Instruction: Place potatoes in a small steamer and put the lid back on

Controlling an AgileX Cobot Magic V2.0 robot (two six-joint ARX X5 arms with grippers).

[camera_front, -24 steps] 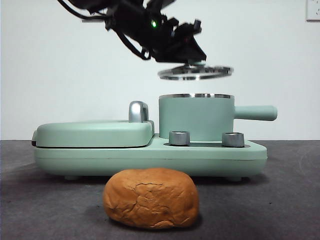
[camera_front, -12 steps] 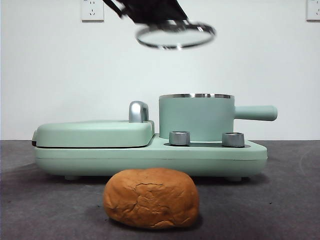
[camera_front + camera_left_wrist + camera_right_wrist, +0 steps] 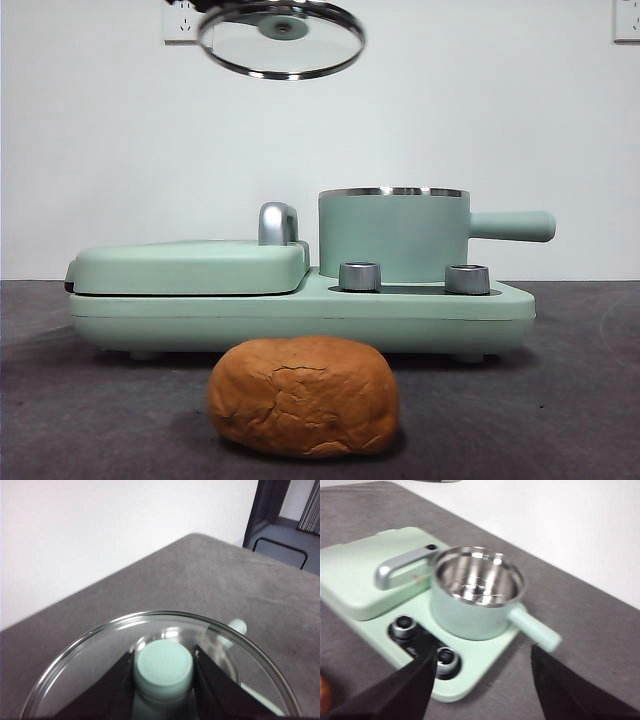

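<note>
So the left gripper (image 3: 163,667) has its two black fingers (image 3: 112,685) clamped on the little mint-green knob (image 3: 164,666) of the round clear glass lid with the steel rim (image 3: 280,38), and it holds the lid up high, well above the mint-green cylindrical steamer pot with the steel rim and straight side handle (image 3: 393,236) and off toward the griddle side of it. Glass plus a smooth knob looks slippery and breakable to me, so the knob is the only sane place to hold it.

The right gripper (image 3: 480,680) has its fingers wide apart, holding nothing, looking down at the pot (image 3: 476,600), which is open with nothing inside.

The orange-brown oblong bread loaf with the cracked matte crust (image 3: 303,395) sits on the dark grey counter (image 3: 560,400), in front of the pot, just ahead of the mint-green appliance base (image 3: 300,315). It looks stiff-ish and rough, so probably grippy, but it's about as wide as the pot. I'd grab it across the narrow middle and drop it in end-first-ish. The flat mint-green griddle cover (image 3: 188,266) beside the pot isn't involved.
</note>
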